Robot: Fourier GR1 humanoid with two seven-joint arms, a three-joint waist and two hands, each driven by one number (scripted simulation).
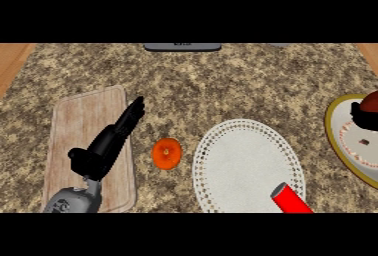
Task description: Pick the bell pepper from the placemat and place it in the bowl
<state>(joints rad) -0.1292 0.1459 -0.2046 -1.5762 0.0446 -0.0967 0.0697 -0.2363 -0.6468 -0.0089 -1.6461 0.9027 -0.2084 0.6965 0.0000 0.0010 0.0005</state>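
Right of the placemat [247, 170], over the bowl [333, 114], the bell pepper [370, 102] meets the right robot hand [361, 120]; its grip cannot be told. The left robot hand [111, 142] lies straight-fingered. Risk: an off-centre release could roll the pepper over the rim.

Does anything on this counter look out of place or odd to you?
One thing: a red cylindrical object lies at the lace placemat's lower edge, partly cut off by the view. A small orange fruit sits alone on the counter between the placemat and the wooden board. Nothing looks spilled or damaged.
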